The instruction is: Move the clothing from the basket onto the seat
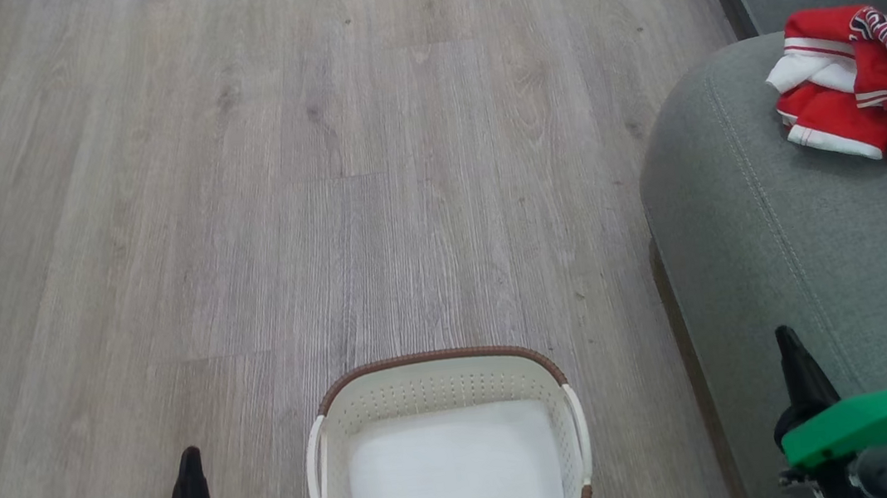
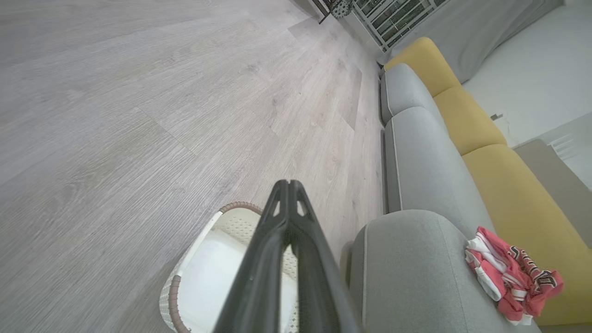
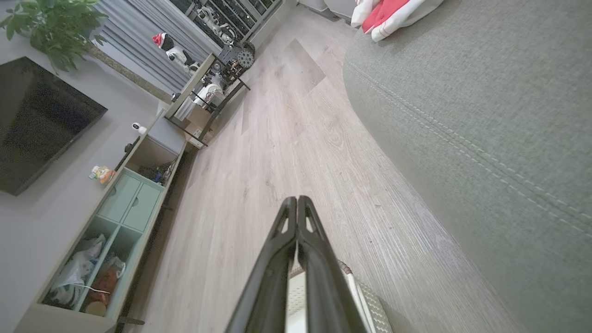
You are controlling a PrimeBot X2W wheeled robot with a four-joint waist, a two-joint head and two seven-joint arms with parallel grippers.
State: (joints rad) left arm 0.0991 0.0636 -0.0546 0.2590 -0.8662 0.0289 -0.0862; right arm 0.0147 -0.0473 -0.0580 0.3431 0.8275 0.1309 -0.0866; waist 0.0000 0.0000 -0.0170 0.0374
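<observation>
On the seat (image 1: 785, 243), well ahead of the right gripper (image 1: 784, 337), the red clothing (image 1: 868, 88) lies in a crumpled heap. Both grippers are pressed tight, fingers together, gripping nothing. The basket (image 1: 440, 362), its white bottom bare, sits on the floor (image 1: 235, 181) between them, right of the left gripper (image 1: 188, 458).

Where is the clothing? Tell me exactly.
In the head view's upper right, the clothing lies bunched on the seat, near its rounded edge, apart from the basket on the floor at bottom centre.
</observation>
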